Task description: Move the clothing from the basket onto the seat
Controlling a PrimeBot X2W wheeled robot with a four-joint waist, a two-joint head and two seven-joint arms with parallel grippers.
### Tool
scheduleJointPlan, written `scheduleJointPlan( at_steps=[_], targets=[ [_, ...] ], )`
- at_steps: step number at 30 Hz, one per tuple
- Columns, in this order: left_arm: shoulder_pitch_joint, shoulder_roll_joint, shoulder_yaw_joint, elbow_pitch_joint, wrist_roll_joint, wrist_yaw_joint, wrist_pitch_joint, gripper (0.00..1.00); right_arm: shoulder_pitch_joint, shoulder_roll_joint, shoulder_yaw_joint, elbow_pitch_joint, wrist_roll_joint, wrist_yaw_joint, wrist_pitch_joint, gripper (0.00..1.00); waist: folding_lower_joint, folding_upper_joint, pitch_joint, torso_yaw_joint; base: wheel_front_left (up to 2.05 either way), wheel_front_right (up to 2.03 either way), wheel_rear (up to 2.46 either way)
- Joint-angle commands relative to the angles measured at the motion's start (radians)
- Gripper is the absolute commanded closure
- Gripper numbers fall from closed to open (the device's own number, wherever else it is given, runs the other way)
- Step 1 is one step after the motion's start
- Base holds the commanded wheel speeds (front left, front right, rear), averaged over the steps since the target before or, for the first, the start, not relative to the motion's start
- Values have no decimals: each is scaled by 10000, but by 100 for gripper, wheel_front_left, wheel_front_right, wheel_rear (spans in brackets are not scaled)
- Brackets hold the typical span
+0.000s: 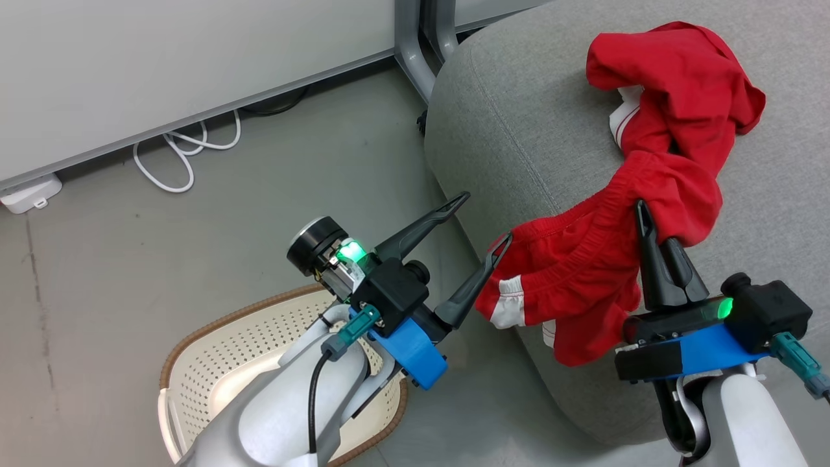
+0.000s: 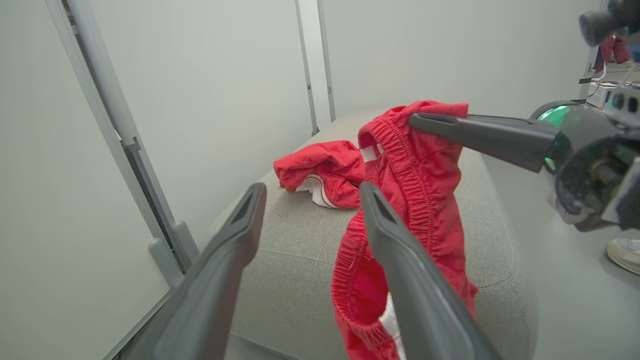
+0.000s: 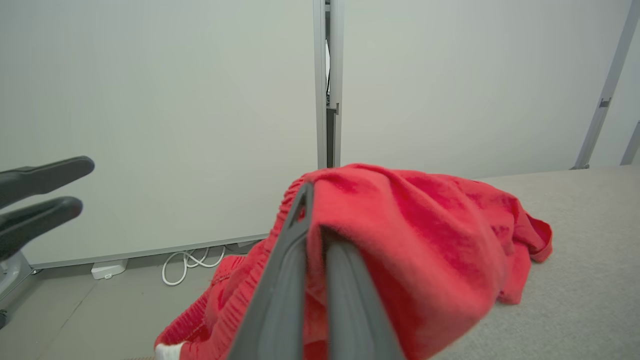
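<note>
The red shorts (image 1: 577,285) hang over the front edge of the grey seat (image 1: 519,117), part on the cushion and part dangling. My right gripper (image 1: 640,206) is shut on their elastic waistband, holding it lifted (image 2: 425,165); fabric drapes over its fingers (image 3: 320,280). Another part of the shorts, with white trim, lies bunched on the seat further back. My left gripper (image 1: 487,216) is open just left of the shorts, with one fingertip (image 1: 504,243) at the waistband's edge and nothing between its fingers. The white basket (image 1: 214,363) stands on the floor beneath my left arm.
A white cable (image 1: 185,152) and a power strip (image 1: 29,194) lie along the wall panel. Grey metal frame legs (image 1: 415,45) stand at the seat's back corner. A shoe (image 2: 625,252) rests on the floor beyond the seat.
</note>
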Motion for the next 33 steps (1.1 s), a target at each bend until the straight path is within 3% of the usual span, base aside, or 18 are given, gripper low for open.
scheduleJointPlan(
  at_steps=[1,9,18,26,30,33],
  targets=[
    [27,74,81,-1,-40,-13,-48,0,33,40,-37,-78,17,1,-2,100,0,-1,9,15,0,0,0],
    [-124,138,325,-127,101,-14,-48,0,-859,56,-24,-364,1,1,-3,100,0,-1,396,197,0,0,0],
    [-976,553,500,-499,390,-13,-34,0,-4199,-299,-1077,-765,-132,1,0,100,0,-1,2236,511,0,0,0],
    [-1902,925,499,-889,621,-13,88,0,-7624,-1763,-3383,-561,-177,-1,0,100,0,-1,4235,760,0,0,0],
    [-2227,1080,489,-1109,725,-13,98,0,-8706,-3176,-4131,381,-104,-1,0,100,0,-1,4959,860,0,0,0],
    [-2398,1186,481,-1238,799,-13,107,0,-9107,-3888,-4679,1160,-153,1,0,100,0,-1,5329,917,0,0,0]
  ],
)
